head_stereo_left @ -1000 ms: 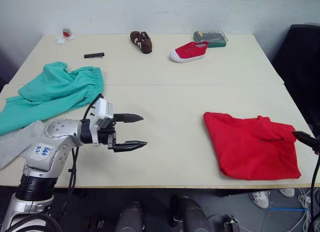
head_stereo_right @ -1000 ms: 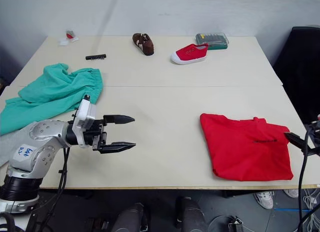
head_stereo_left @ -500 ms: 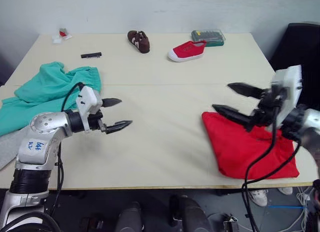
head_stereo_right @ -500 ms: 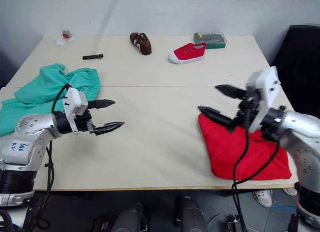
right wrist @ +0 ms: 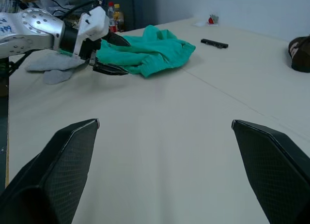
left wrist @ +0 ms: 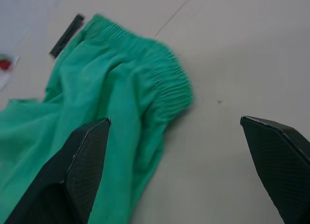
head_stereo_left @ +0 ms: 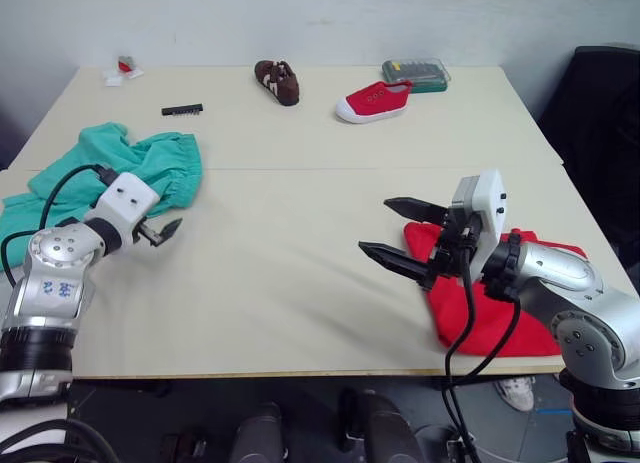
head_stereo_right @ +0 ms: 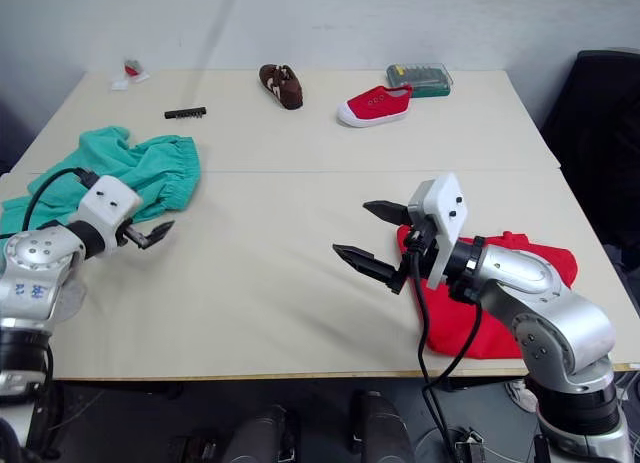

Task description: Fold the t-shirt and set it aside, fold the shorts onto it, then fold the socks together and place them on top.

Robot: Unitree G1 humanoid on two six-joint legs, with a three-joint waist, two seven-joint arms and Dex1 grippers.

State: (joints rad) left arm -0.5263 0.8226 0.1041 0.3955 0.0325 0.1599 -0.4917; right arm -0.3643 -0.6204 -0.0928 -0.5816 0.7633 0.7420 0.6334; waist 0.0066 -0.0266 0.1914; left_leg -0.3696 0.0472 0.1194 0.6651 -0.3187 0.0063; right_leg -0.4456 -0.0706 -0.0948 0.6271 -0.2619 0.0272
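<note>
The red t-shirt (head_stereo_left: pixel 490 333) lies folded near the table's front right edge, partly hidden by my right arm. My right gripper (head_stereo_left: pixel 375 225) hangs open and empty over bare table just left of the t-shirt. At the left, the teal shorts (head_stereo_left: pixel 110 168) lie crumpled, waistband toward the middle. My left gripper (left wrist: pixel 173 119) is open and empty, low over the table beside the waistband of the shorts (left wrist: pixel 121 88), not touching it. The grey socks (right wrist: pixel 55 69) lie in front of the shorts, by the left arm.
Along the far edge stand a brown shoe (head_stereo_left: pixel 277 81), a red shoe (head_stereo_left: pixel 377 101), a clear bit case (head_stereo_left: pixel 415 75), a black bit strip (head_stereo_left: pixel 183 110) and a small red-and-white item (head_stereo_left: pixel 122 68). A black chair (head_stereo_left: pixel 600 113) is right of the table.
My left gripper has pulled back leftward to the shorts' waistband. My right arm came in from the right edge and now reaches over the t-shirt toward the table's middle, still open.
</note>
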